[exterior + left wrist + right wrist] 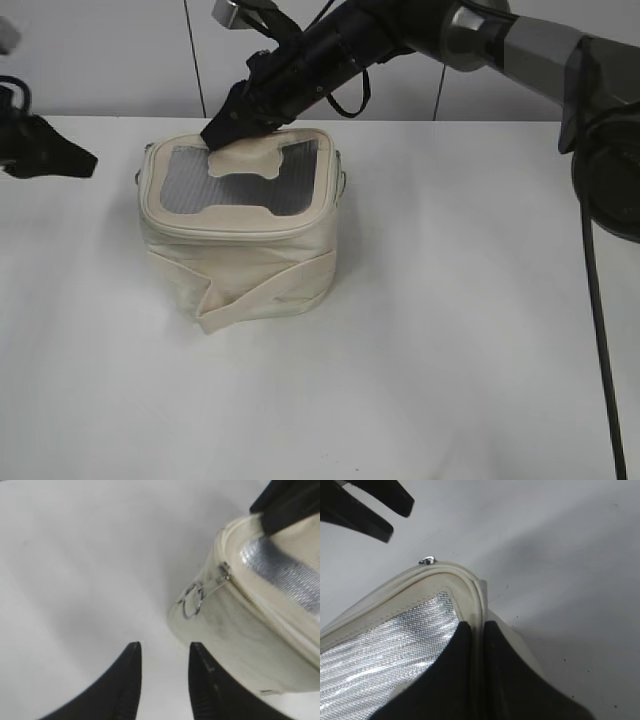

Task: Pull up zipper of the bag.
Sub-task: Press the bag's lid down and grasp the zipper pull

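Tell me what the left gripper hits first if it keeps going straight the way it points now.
Probably the ring pull of the zipper on the bag, just right of the line from the open left gripper. Depth is unclear; it might pass over bare table.

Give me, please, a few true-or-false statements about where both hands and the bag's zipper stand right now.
1. The right hand presses on the rear rim of the bag. True.
2. The left hand grips the ring pull. False: it is open and apart from the ring pull.
3. The bag lies tipped on its side. False: it stands upright, lid on top.
4. A slider of the zipper sits at the bag's left corner. True.
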Controlling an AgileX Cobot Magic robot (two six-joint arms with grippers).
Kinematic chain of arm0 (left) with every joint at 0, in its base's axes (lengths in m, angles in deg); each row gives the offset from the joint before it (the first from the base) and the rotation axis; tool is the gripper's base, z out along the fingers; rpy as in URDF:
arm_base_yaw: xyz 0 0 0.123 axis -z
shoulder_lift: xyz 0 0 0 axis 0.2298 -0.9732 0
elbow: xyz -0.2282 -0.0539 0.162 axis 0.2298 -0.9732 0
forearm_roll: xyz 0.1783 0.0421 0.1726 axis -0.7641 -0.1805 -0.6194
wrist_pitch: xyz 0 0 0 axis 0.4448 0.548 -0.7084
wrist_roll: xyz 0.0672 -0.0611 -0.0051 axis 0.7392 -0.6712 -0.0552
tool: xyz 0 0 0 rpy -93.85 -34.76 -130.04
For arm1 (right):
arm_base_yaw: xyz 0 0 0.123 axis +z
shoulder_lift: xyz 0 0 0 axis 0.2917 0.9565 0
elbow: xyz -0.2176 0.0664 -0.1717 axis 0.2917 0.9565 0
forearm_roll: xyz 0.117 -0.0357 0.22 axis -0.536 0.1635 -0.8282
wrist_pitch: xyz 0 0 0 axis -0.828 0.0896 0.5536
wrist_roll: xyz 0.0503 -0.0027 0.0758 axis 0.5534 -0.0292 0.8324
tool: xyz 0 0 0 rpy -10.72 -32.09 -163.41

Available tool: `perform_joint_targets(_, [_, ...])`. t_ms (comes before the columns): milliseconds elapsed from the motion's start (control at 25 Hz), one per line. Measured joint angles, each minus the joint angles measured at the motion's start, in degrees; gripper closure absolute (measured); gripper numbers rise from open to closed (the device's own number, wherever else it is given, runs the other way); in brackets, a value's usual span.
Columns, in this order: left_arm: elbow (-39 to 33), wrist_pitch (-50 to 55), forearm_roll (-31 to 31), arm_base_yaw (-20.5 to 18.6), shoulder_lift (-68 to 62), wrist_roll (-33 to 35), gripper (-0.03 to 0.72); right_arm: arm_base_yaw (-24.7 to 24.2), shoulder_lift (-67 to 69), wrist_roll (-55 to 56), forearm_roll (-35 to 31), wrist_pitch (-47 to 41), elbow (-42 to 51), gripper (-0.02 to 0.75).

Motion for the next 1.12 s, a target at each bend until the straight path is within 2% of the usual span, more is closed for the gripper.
perform_joint_targets(160, [-2.07, -8.10, -5.33, 6.26, -0.43, 0.25, 0.437, 0.00, 0.00, 0.18, 0.00, 0.05, 0.00, 0.687])
perform_joint_targets(480, [-3.29, -17.64, -6.15, 12.33, -1.19, 0.88, 0.435, 0.00, 0.00, 0.82, 0.00, 0.05, 0.00, 0.687])
perform_joint_targets(680, [-3.29, -19.32, -5.80, 13.36, -2.31, 1.11, 0.434, 0.00, 0.00, 1.04, 0.06, 0.05, 0.00, 0.687])
perform_joint_targets(800, [-3.29, -20.55, -3.53, 13.36, -3.23, 2.05, 0.434, 0.00, 0.00, 1.04, 0.06, 0.05, 0.00, 0.687])
perform_joint_targets(1120, [-3.31, -21.81, 7.21, 13.36, -4.55, 12.64, 0.436, 0.00, 0.00, 1.24, 0.35, 0.05, -0.05, 0.687])
